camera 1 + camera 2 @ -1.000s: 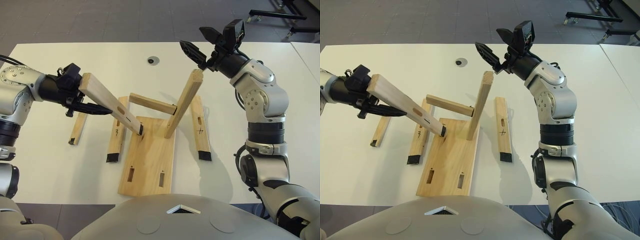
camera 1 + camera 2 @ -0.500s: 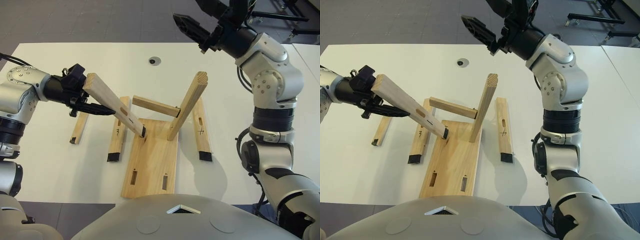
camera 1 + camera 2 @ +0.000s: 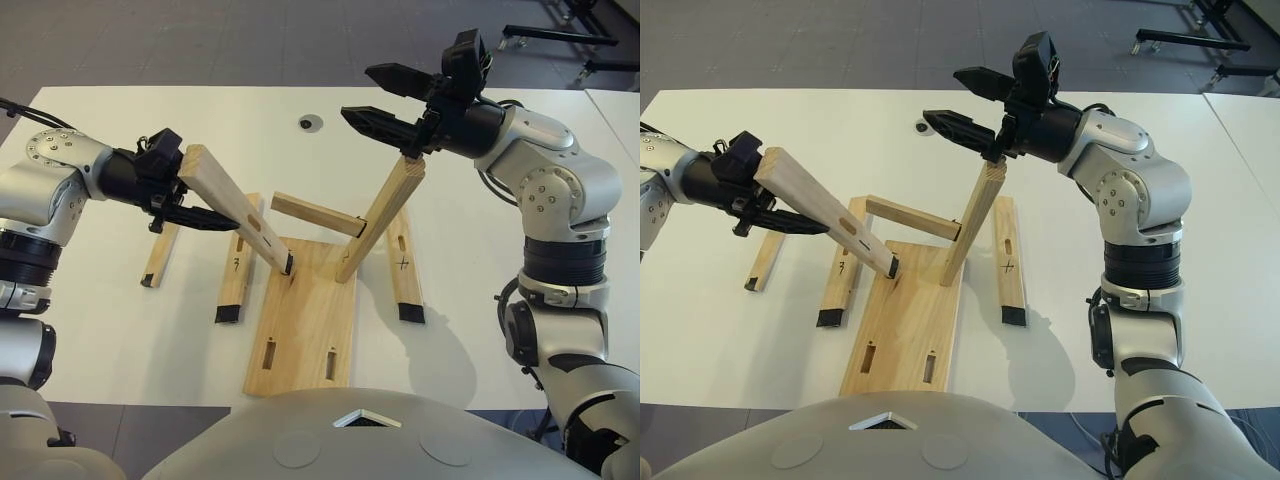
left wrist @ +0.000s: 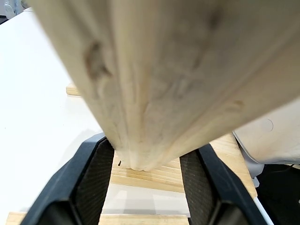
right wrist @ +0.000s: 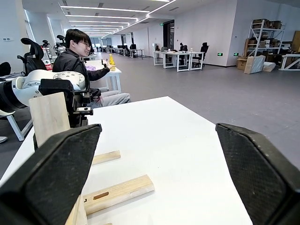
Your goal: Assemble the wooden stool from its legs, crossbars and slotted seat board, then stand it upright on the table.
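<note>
stool parts on table (image 3: pixel 110 330), part assembled
seat board (image 3: pixel 300 330) flat, long axis 12–6; left gripper (image 3: pixel 200 200) clamps leg (image 3: pixel 240 215), pointing 4 o'clock down into the board; second leg (image 3: pixel 385 215) socketed, leaning 1 o'clock; right gripper (image 3: pixel 356 92) spread wide near its top.

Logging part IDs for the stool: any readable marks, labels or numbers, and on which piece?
"+": drawn on the right flat leg, beside the seat board.
Left flat leg: a mark, too small to read.
Left raised leg: a short dark dash, no character.
</note>
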Controlling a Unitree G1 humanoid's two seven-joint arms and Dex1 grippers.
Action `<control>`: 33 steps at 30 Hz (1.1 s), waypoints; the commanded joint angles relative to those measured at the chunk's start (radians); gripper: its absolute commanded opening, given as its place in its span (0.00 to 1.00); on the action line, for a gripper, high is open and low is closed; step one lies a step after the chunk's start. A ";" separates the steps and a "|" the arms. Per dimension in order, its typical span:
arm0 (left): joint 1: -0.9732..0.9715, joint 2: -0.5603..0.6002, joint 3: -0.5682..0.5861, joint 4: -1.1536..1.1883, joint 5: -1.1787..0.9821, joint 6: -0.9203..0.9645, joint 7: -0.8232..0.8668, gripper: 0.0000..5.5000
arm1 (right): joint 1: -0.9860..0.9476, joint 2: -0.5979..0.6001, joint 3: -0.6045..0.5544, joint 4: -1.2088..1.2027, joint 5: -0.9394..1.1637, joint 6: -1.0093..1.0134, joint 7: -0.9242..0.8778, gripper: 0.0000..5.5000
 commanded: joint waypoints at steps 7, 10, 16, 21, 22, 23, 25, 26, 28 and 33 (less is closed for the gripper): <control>0.095 -0.114 -0.069 0.051 0.157 0.032 0.037 0.38 | -0.007 -0.053 0.066 0.047 -0.026 -0.004 0.092 0.82; 0.080 -0.152 -0.058 0.054 0.163 0.019 0.062 0.38 | -0.014 -0.063 0.082 0.050 -0.026 0.004 0.112 0.82; 0.087 -0.196 -0.002 0.058 0.174 0.022 0.092 0.37 | -0.051 -0.080 0.127 0.062 -0.025 0.017 0.163 0.82; 0.169 -0.196 0.060 0.041 0.168 0.017 0.112 0.37 | -0.071 -0.098 0.139 0.081 -0.030 0.020 0.189 0.82; 0.182 -0.196 0.080 0.044 0.161 0.014 0.116 0.37 | -0.075 -0.098 0.143 0.084 -0.031 0.021 0.192 0.82; 0.196 -0.195 0.097 0.043 0.157 0.013 0.120 0.37 | -0.078 -0.100 0.145 0.085 -0.032 0.021 0.196 0.82; 0.225 -0.193 0.123 0.055 0.161 0.004 0.124 0.37 | -0.086 -0.104 0.150 0.093 -0.035 0.021 0.204 0.82; 0.235 -0.195 0.131 0.063 0.165 -0.001 0.127 0.37 | -0.090 -0.106 0.152 0.097 -0.036 0.021 0.208 0.82; 0.246 -0.209 0.145 0.083 0.168 -0.008 0.136 0.37 | -0.099 -0.107 0.157 0.104 -0.040 0.022 0.219 0.82; 0.270 -0.232 0.176 0.123 0.163 -0.019 0.149 0.37 | -0.121 -0.111 0.172 0.116 -0.043 0.025 0.245 0.82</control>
